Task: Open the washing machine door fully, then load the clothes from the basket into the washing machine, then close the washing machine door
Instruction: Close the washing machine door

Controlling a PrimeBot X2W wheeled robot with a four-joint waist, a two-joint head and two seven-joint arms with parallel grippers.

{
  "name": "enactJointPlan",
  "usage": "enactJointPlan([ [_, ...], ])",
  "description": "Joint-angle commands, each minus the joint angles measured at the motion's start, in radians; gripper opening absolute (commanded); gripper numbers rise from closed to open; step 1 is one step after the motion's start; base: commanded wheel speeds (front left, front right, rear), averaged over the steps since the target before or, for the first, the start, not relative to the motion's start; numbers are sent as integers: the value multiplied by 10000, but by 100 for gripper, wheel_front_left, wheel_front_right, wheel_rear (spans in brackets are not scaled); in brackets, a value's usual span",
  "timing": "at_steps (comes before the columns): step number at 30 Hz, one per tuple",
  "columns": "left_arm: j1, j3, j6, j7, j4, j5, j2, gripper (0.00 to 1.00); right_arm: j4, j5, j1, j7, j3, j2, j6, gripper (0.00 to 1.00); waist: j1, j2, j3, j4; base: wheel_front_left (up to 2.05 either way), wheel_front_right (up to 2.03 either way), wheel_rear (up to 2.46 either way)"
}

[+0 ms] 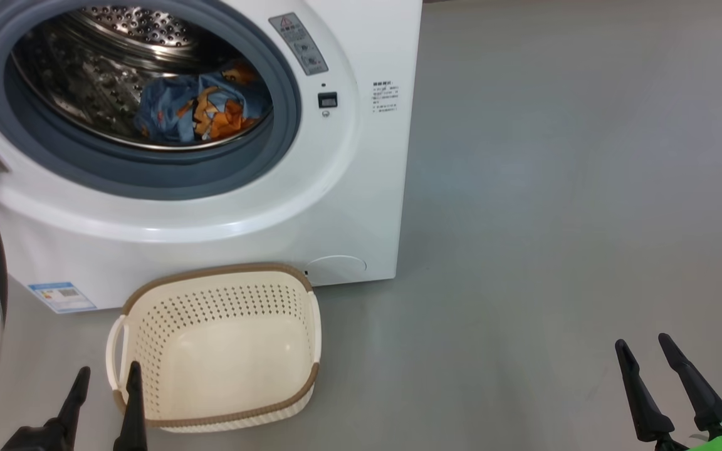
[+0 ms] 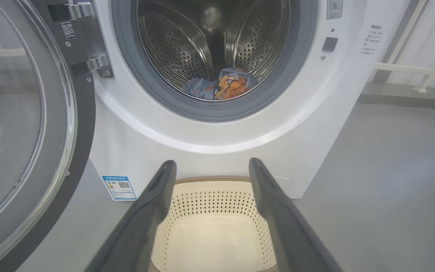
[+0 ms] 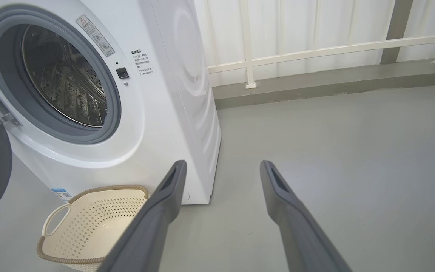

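Judging by the empty basket (image 1: 217,272) and the clothes (image 1: 201,113) lying low in the drum of the washing machine (image 1: 361,188), I have only the washing machine door (image 2: 25,124) left to deal with. It hangs swung wide at the left and looks rigid, weighty and glossy. I would push on its black rim opposite the hinge. The left gripper (image 1: 108,371) and right gripper (image 1: 643,343) both gape wide, holding nothing.

Left claw (image 3: 222,163) spread wide near the basket (image 3: 89,226).

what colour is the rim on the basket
The rim of the basket is brown, woven-look; head view shows it best.
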Motion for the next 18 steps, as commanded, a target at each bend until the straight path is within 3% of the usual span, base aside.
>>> enactJointPlan([
  [1,1,309,-24,-65,-258,-62,135,100,-246,-77,11,-48,199,-269,27,100,0,0,-3,6,-84,84,0],
  [12,-10,238,13,-65,-269,-148,135,100,-253,-96,-13,-48,254,-261,27,100,0,0,-64,143,-20,20,0],
  [18,-138,154,190,-65,-226,-436,135,100,-276,-72,-177,-48,503,-327,27,100,0,0,14,639,0,0,0],
])
